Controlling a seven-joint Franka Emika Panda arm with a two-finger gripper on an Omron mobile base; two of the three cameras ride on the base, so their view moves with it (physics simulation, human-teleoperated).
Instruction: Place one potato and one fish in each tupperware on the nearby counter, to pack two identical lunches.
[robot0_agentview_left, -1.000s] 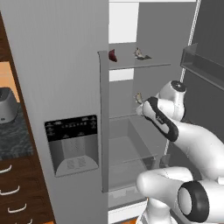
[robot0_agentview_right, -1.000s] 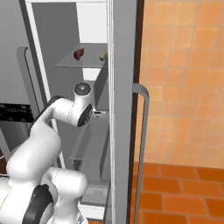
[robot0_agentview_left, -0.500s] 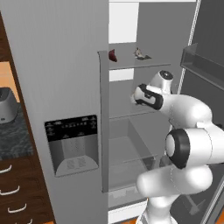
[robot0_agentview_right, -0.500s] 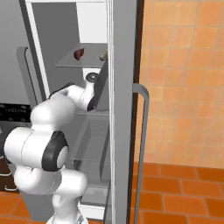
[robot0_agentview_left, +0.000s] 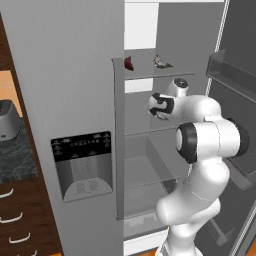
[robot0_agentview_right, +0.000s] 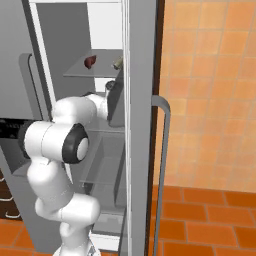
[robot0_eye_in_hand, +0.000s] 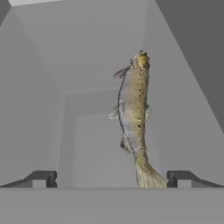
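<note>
In the hand view a slender speckled grey-tan fish (robot0_eye_in_hand: 134, 120) lies on a pale fridge shelf, its tail near my right fingertip (robot0_eye_in_hand: 179, 178). My gripper (robot0_eye_in_hand: 113, 179) is open, with the fish ahead of it and nothing between the fingers. Another fish (robot0_agentview_left: 162, 61) (robot0_agentview_right: 118, 63) rests on the top shelf. My arm (robot0_agentview_left: 200, 130) reaches into the open fridge at middle-shelf height. The tupperware is out of view.
A dark red lump (robot0_agentview_left: 128, 63) (robot0_agentview_right: 90, 61) sits on the top shelf beside the fish. The fridge's right door (robot0_agentview_left: 235, 100) stands open close to my arm. The left door with its dispenser (robot0_agentview_left: 82, 162) is shut. A silver toaster (robot0_agentview_left: 7, 120) stands on the counter at left.
The arm has folded up and turned its hand into the fridge toward the middle shelf. The gripper has stayed open.
</note>
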